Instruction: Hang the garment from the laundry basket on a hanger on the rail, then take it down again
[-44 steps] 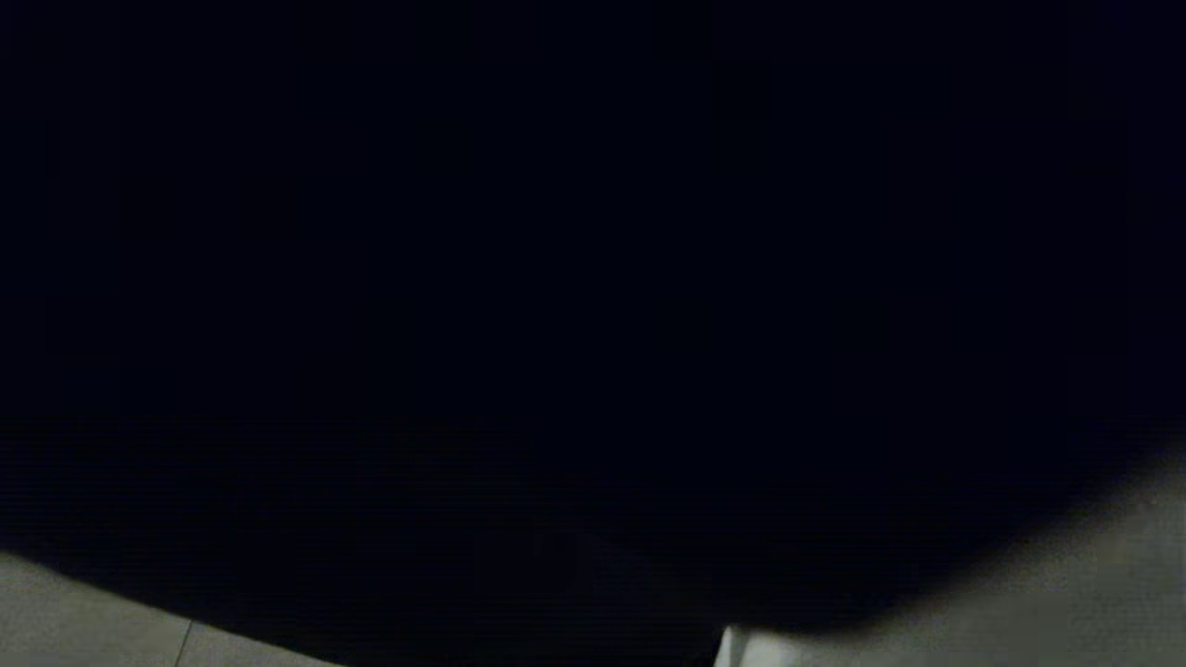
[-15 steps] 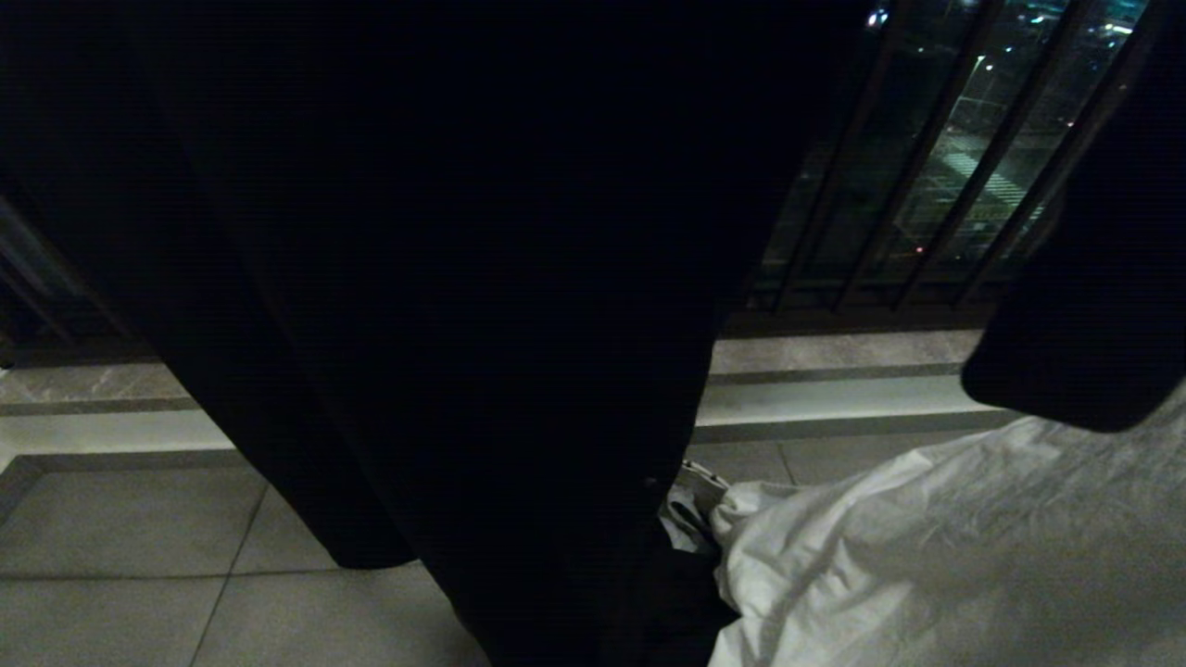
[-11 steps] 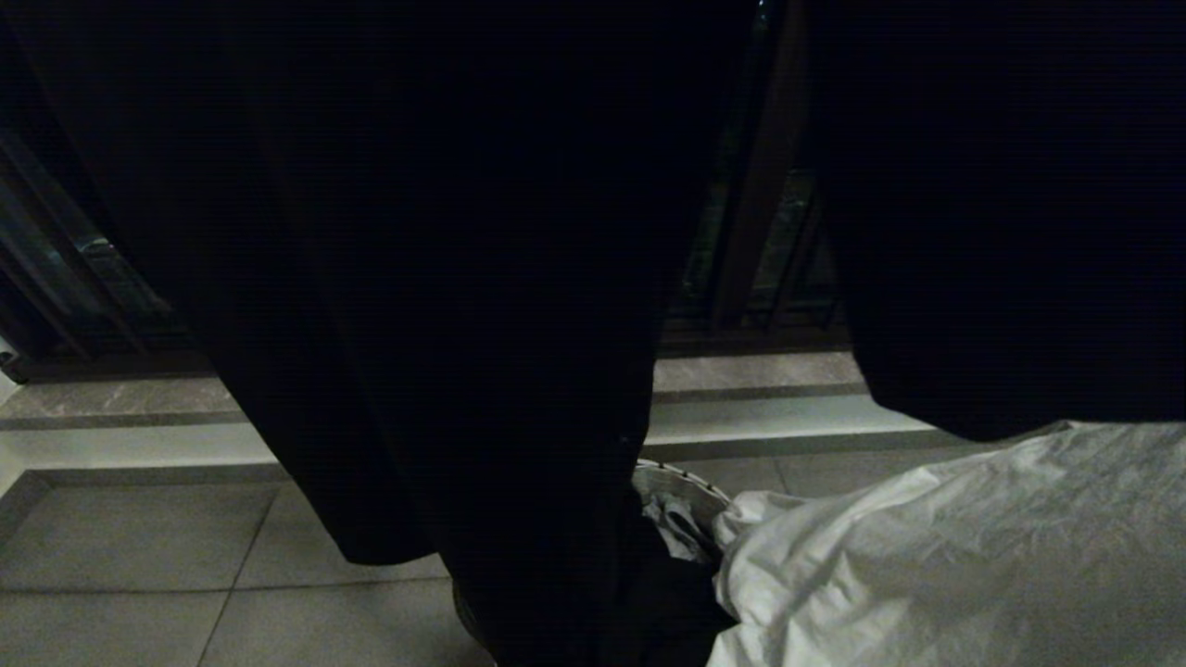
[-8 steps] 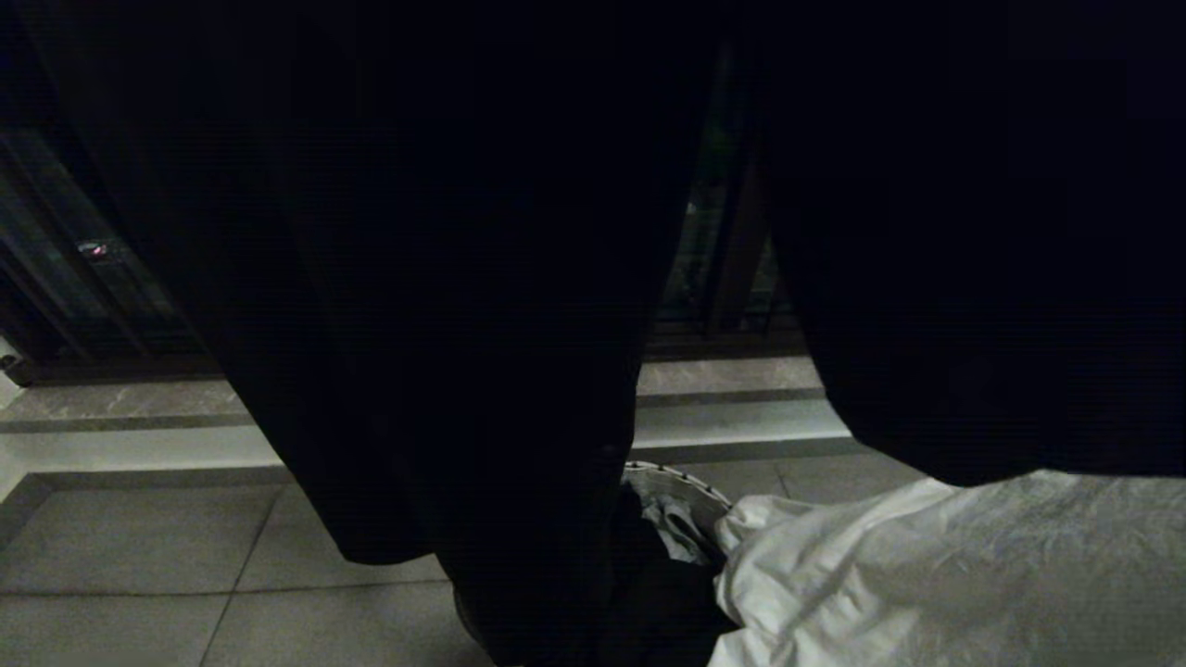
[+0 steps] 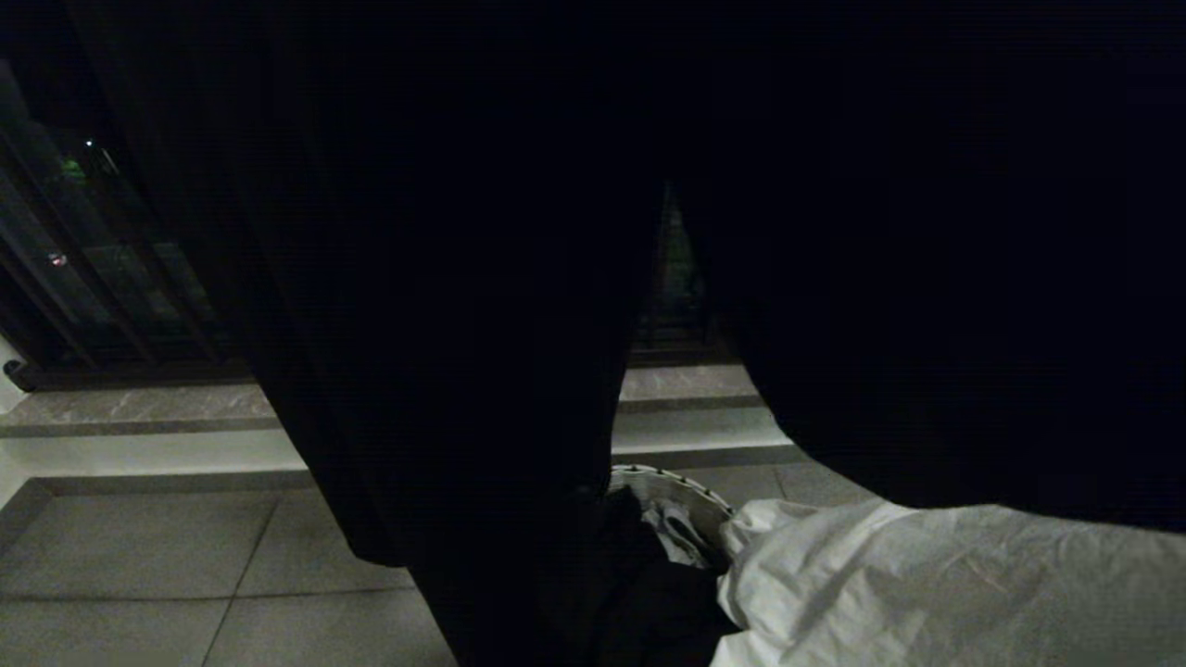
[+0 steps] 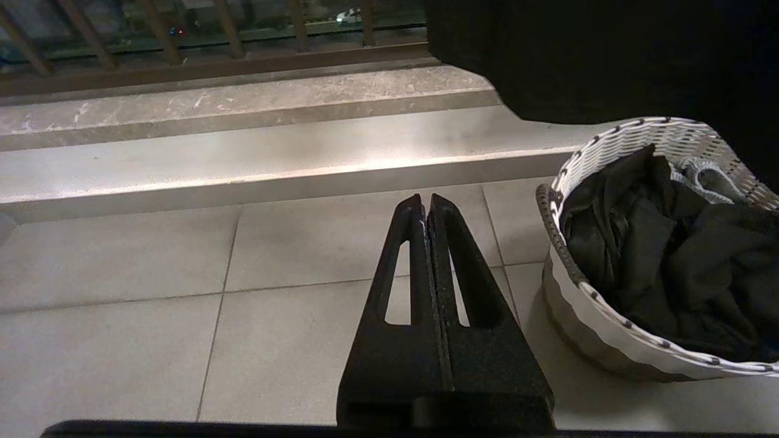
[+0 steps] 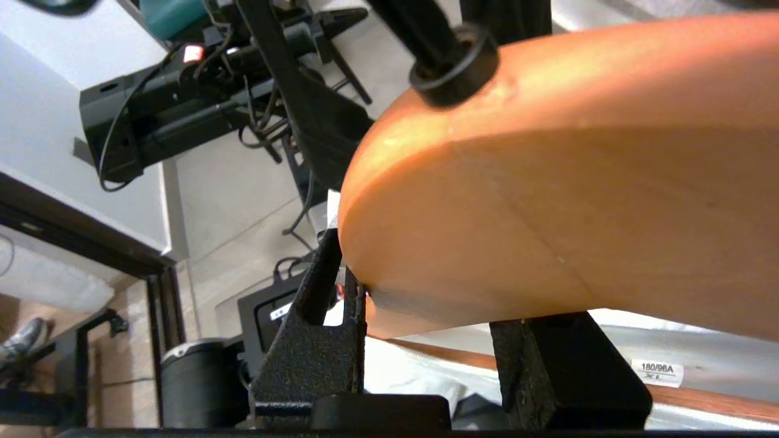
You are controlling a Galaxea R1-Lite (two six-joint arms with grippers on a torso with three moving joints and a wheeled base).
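Note:
My right gripper (image 7: 426,274) is shut on the thick end of an orange wooden hanger (image 7: 548,201), whose black hook (image 7: 450,61) rises beside it. A white garment (image 7: 414,377) with a size label lies just under the hanger, and in the head view it spreads across the lower right (image 5: 927,593). The laundry basket (image 6: 584,158) stands on the floor with dark clothes (image 6: 657,255) inside; the head view shows only part of its rim (image 5: 667,482). My left gripper (image 6: 426,198) hangs shut and empty above the tiles, beside the basket. The rail is out of view.
Large dark hanging cloth (image 5: 445,278) fills most of the head view. Dark brown window-guard bars (image 5: 83,278) stand behind a stone step (image 6: 243,146). Grey floor tiles (image 6: 122,316) lie beside the basket. Black stands and cables (image 7: 182,109) show behind the hanger.
The whole head view has shifted, so the camera moved. Dark cloth at the right now covers the window bars seen earlier. The white garment shows lower in the picture.

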